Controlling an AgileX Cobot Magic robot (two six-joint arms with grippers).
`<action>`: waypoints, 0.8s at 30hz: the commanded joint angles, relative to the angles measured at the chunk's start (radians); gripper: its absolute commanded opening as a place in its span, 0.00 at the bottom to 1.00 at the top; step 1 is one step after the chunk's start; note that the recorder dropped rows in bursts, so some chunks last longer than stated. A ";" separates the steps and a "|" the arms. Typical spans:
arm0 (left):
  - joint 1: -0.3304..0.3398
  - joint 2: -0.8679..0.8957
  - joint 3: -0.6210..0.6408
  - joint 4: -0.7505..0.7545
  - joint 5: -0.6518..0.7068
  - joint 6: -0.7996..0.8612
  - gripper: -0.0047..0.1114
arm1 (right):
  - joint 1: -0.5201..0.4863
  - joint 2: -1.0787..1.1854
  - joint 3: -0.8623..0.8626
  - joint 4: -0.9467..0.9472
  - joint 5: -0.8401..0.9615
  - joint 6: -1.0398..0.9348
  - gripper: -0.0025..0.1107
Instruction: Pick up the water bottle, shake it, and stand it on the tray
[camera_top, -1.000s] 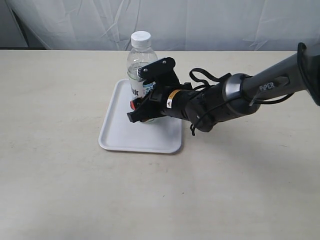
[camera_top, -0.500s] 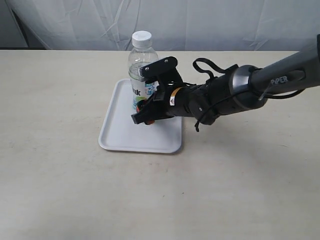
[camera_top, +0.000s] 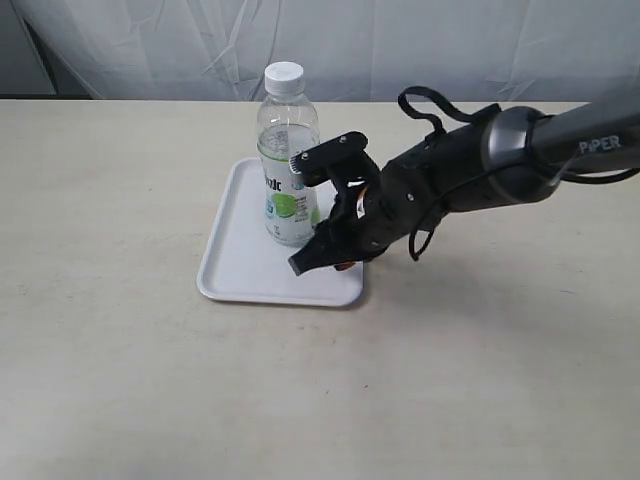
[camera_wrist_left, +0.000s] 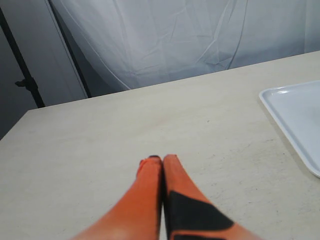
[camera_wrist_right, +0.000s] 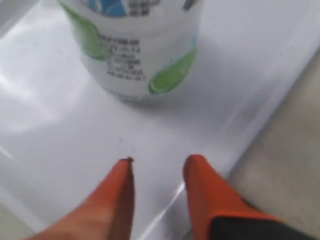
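Exterior view: the water bottle (camera_top: 287, 160) stands upright on the tray (camera_top: 240, 275), near its middle. Its long axis is vertical and its white screw cap (camera_top: 284, 73) points straight up. The bottle is smooth clear plastic, a cylinder with rounded shoulders, wrapped in a white label with a green lime and blue marks. The tray is flat, glossy white plastic, rectangular with rounded corners and a low raised rim. It lies on a pale, matte beige worktop (camera_top: 120, 380), with white cloth (camera_top: 420, 50) hanging behind.

The right tool (camera_top: 322, 210), black-bodied, sits just beside the bottle on its right, low over the tray's near right corner. In the right wrist view its two orange fingers (camera_wrist_right: 115, 200) are spread, with only bare tray between them; the bottle's base stands apart beyond the tips.

Left wrist view: the left tool (camera_wrist_left: 160, 159) has its orange fingers pressed together, pinching nothing, above bare worktop, with a corner of the tray near the frame's edge.
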 joint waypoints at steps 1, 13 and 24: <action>0.000 -0.005 0.004 -0.005 0.002 -0.003 0.04 | -0.002 -0.068 0.002 -0.005 0.173 -0.004 0.02; 0.000 -0.005 0.004 -0.005 0.002 -0.003 0.04 | -0.002 -0.408 0.140 0.045 0.330 0.121 0.02; 0.000 -0.005 0.004 -0.005 0.002 -0.003 0.04 | -0.002 -0.725 0.214 0.060 0.667 0.122 0.02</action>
